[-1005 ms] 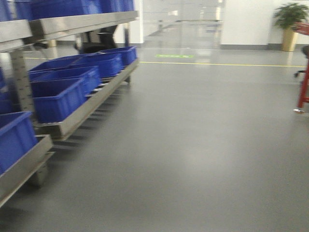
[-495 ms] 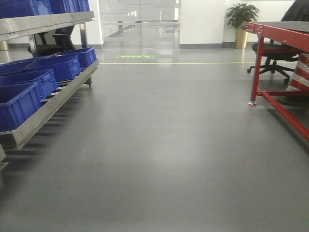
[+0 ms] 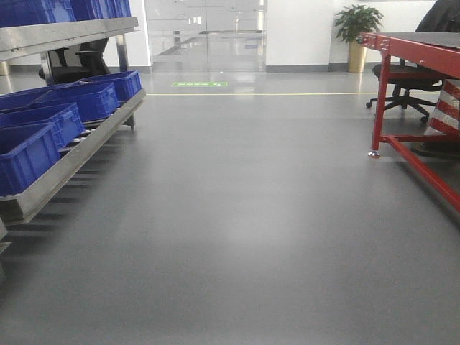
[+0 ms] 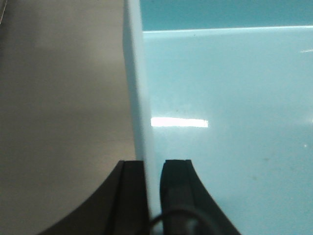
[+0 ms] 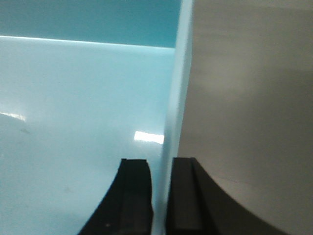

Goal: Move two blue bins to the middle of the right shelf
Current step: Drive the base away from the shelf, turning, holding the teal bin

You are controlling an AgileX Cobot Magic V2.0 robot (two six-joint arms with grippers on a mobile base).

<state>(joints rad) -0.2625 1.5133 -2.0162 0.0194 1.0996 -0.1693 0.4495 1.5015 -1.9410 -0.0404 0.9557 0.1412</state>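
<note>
A blue bin (image 4: 230,88) fills the right of the left wrist view and the left of the right wrist view (image 5: 73,98), its side walls running up the middle of each frame. The left gripper (image 4: 154,166) points along 1 wall and the right gripper (image 5: 161,166) along the other, each with 2 black fingers clamped on either face at the bottom edge. In the front view, a steel rack (image 3: 72,154) holding dark blue bins (image 3: 29,151) sits at the left, and a red table (image 3: 417,54) at the right over grey floor (image 3: 237,215).
</note>
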